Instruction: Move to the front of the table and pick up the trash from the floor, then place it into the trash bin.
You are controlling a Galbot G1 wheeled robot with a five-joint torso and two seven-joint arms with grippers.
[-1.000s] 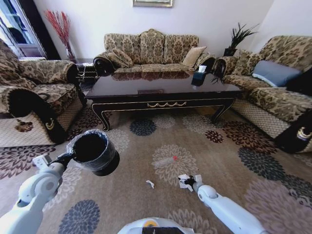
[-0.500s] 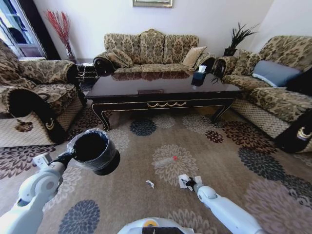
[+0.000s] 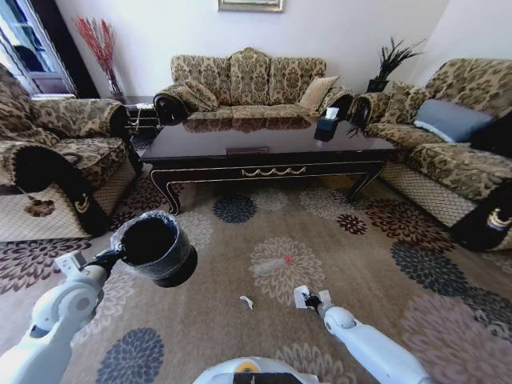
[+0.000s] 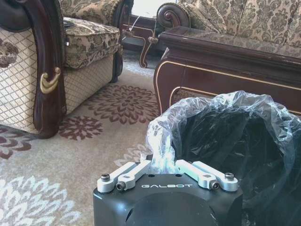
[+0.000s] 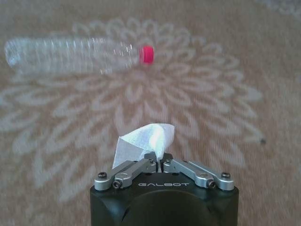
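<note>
The right gripper point(image 5: 161, 165) is down at the floor point(image 3: 376, 248) with its fingers pinching together on the crumpled white tissue point(image 5: 146, 139). A second ago the tissue was lying in about the same spot on the carpet; now the fingers are closing on it, so that piece of trash looks nearly picked and ready to go across.

The left gripper point(image 4: 164, 165) is holding the trash bin point(image 3: 156, 250) up over the carpet on the robot's left, fingers clamped on its rim and liner, mouth open and waiting; it has hardly shifted.

The clear bottle point(image 3: 270, 265) with the red cap is lying on a cream flower medallion just beyond the right gripper, and a tiny white scrap point(image 3: 246, 302) is sitting nearer the robot. The coffee table point(image 3: 264, 144) is standing well beyond them all.
</note>
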